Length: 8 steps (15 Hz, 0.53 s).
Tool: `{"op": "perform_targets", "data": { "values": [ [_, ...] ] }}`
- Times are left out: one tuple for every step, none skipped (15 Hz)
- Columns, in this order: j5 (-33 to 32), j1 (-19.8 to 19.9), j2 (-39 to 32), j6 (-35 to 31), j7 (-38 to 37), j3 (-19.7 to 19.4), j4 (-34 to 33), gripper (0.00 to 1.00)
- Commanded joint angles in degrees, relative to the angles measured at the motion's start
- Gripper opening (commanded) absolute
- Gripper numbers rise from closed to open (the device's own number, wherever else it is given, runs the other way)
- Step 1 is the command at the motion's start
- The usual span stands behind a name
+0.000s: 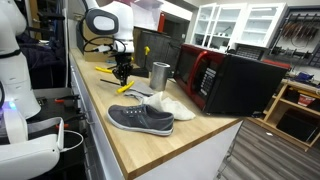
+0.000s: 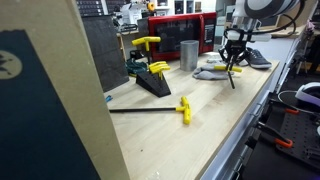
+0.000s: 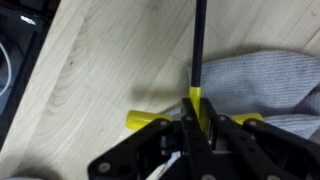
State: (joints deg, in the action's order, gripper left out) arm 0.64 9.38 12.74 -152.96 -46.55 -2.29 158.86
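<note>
My gripper (image 3: 197,112) is shut on a yellow T-handle hex key (image 3: 146,120), its jaws pressed on the yellow stem where the black shaft (image 3: 199,40) begins. In both exterior views the gripper (image 1: 122,66) (image 2: 234,46) hangs above the wooden countertop (image 1: 135,150), and the key's shaft (image 2: 231,72) is roughly level over the wood. A grey cloth (image 3: 265,85) (image 1: 140,119) lies right beside the key. Whether the shaft tip touches the counter is unclear.
A second T-handle key (image 2: 183,108) lies flat on the counter. A black stand with yellow keys (image 2: 150,78), a metal cup (image 1: 160,74) (image 2: 189,54), a dark grey shoe (image 1: 170,103) and a red-and-black microwave (image 1: 235,80) stand nearby. The counter's edge (image 2: 250,125) is close.
</note>
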Motion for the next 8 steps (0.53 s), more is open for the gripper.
{"op": "perform_targets", "data": {
  "values": [
    [-1.62,1.43,4.61,1.50,0.15,1.02,0.36,0.03],
    [-2.17,1.70,5.36,1.40,0.03,1.34,0.42,0.03],
    [-2.81,2.05,5.98,1.26,-0.12,1.69,0.43,0.03],
    [-3.58,2.25,6.33,0.87,-0.30,2.19,0.43,0.03],
    [-4.60,2.61,6.51,0.46,-0.59,2.80,0.39,0.03],
    [-5.74,3.12,6.63,-0.11,-0.98,3.57,0.40,0.03],
    [-7.46,3.78,6.23,-1.04,-1.49,4.57,0.38,0.03],
    [-9.29,4.47,5.47,-1.99,-2.02,5.56,-0.05,0.03]
  ]
}}
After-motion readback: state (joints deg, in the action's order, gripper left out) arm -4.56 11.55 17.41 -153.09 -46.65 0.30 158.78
